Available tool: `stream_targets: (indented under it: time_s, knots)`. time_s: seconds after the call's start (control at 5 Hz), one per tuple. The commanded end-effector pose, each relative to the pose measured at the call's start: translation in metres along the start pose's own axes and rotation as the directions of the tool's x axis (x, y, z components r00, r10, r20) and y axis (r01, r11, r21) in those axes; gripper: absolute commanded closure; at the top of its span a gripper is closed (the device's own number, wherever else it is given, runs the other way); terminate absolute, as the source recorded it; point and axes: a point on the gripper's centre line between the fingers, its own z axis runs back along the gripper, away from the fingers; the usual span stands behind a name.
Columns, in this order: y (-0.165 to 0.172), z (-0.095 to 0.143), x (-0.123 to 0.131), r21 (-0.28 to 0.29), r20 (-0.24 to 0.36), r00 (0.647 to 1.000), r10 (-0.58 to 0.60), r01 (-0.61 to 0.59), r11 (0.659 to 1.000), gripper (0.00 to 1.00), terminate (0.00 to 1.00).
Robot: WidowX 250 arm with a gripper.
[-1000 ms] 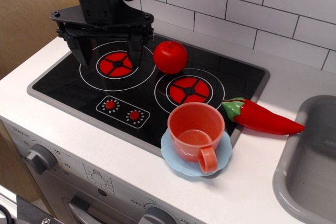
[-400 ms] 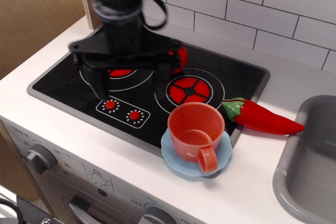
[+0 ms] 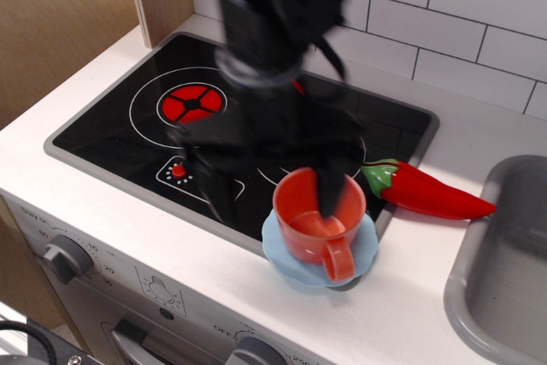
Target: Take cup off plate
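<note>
cup on plate: light, stiff, likely slick plastic. gripper spread wide, straddling the left wall; pinch there.

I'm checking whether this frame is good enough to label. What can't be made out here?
- Gripper: motion-blurred, so whether it is open or shut is unclear; one finger seems to dip into the cup, contact uncertain.
- Right burner: mostly hidden behind the arm.
- Plate: only its rim shows under the cup.
- Sink: cut off by the right edge.
</note>
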Motion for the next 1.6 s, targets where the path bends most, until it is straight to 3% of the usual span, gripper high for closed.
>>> stream_targets:
  time_s: [0.0, 0.4, 0.6, 0.8, 1.4]
  knots:
    - [-0.026, -0.003, -0.016, -0.092, 0.016, 1.000, 0.015, -0.013, 0.996, 0.00, 0.00]
    - [-0.037, -0.021, -0.016, -0.043, 0.022, 0.993, 0.119, -0.118, 0.992, 0.00, 0.00]
    - [-0.039, -0.022, -0.018, -0.047, 0.047, 0.987, 0.155, -0.153, 0.987, 0.00, 0.00]
    - [-0.037, -0.020, -0.016, -0.044, 0.056, 0.980, 0.191, -0.189, 0.981, 1.00, 0.00]
    - [-0.036, -0.011, -0.004, -0.055, 0.072, 0.965, 0.252, -0.248, 0.967, 1.00, 0.00]
